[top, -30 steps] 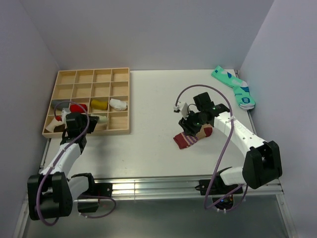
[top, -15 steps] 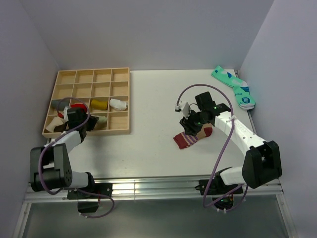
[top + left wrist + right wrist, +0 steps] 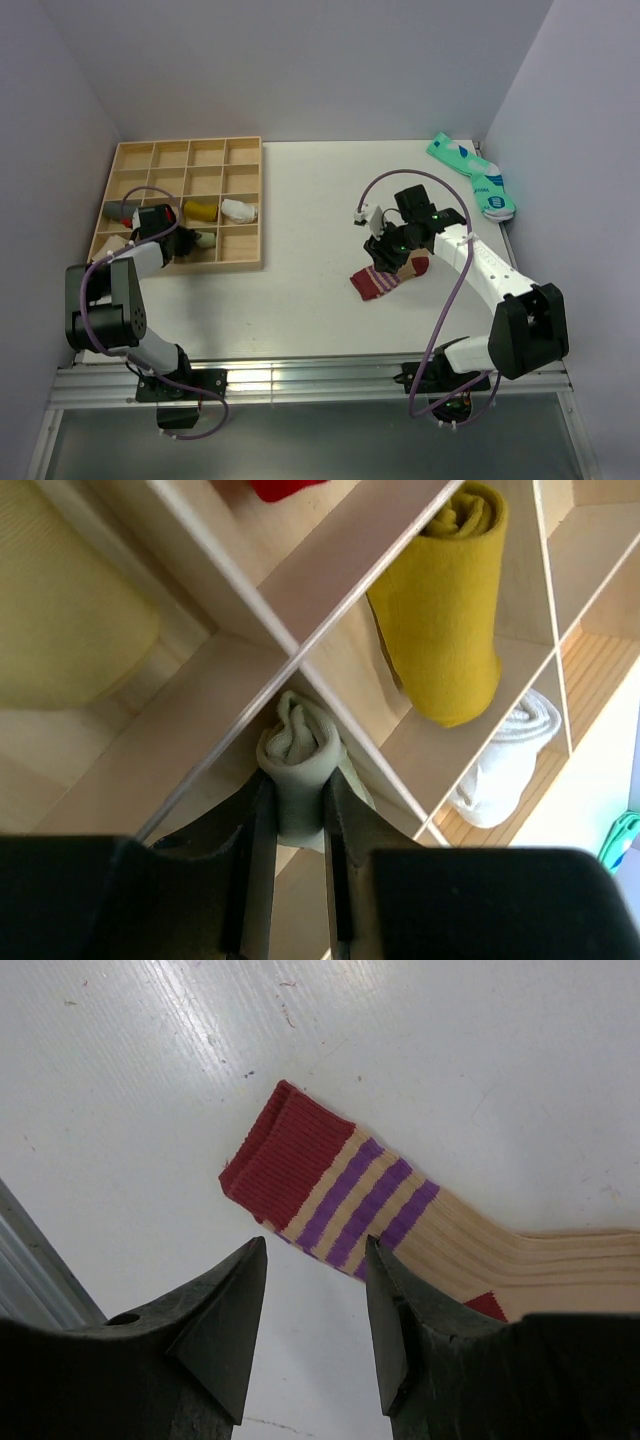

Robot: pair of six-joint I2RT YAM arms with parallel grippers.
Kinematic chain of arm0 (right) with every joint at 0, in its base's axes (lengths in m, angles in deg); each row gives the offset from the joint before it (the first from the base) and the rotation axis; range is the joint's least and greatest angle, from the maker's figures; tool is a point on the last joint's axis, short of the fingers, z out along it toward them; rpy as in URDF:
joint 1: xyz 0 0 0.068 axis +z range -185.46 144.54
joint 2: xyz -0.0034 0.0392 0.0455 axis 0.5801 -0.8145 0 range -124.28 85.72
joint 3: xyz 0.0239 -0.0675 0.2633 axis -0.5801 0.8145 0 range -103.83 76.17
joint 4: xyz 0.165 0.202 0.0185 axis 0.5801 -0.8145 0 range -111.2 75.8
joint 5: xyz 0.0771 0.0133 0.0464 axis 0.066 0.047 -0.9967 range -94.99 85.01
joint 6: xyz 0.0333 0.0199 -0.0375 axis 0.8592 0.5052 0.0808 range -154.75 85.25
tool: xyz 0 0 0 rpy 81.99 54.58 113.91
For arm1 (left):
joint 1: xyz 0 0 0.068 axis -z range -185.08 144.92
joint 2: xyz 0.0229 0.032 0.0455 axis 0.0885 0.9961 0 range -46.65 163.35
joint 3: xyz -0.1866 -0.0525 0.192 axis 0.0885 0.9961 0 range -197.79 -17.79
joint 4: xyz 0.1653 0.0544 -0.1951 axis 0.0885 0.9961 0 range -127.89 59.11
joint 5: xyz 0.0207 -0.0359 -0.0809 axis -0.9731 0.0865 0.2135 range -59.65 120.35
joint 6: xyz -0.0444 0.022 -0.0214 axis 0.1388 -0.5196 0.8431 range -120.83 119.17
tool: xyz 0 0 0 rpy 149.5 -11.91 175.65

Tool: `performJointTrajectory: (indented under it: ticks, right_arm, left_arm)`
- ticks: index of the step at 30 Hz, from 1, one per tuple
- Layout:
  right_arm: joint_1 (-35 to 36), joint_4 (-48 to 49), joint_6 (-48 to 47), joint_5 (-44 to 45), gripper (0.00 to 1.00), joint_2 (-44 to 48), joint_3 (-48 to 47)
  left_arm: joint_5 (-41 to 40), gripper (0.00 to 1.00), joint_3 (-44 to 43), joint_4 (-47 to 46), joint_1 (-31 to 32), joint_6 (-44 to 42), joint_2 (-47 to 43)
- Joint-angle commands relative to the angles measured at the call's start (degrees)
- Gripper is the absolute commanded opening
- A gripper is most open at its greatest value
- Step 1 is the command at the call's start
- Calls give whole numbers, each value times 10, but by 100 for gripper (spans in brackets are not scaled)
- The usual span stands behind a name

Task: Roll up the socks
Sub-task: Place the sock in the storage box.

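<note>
Top external view: over the last second the left arm has moved its elbow forward, away from the near edge, and swung its wrist across the wooden tray [image 3: 261, 200], so the left claw [image 3: 297, 785] now reaches rightward inside it, clamped on the rolled olive sock [image 3: 298, 742]; the right arm has barely shifted. That suggests the olive sock is done and only needs letting go, while the striped sock [image 3: 340, 1190] remains to be rolled. Nearest, the striped sock lies flat on the table [image 3: 300, 200], its long axis running left to right at a slight slant, cuff toward the near left, maroon toe toward the right; the right claw [image 3: 313, 1250] hangs above its cuff end, jaws apart and empty. Farther back, the olive roll lies along the left claw's reach, its spiral end pushed into a corner where two dividers cross, one row nearer than the yellow roll [image 3: 440, 610]
</note>
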Motion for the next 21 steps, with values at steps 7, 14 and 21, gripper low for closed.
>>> performJointTrajectory:
  ticks: [7,14,21]
  right_arm:
    - [-7,-7,-9,-1,52,-9,-13]
    - [-8,-14,-12,1,52,-17,-20]
    - [-11,-25,-14,-6,51,-28,-30]
  left_arm:
    - [-22,5,-59,81,-1,-14,41]
    - [-24,29,-50,90,-2,-8,34]
    - [-14,46,-41,101,-1,-4,0]
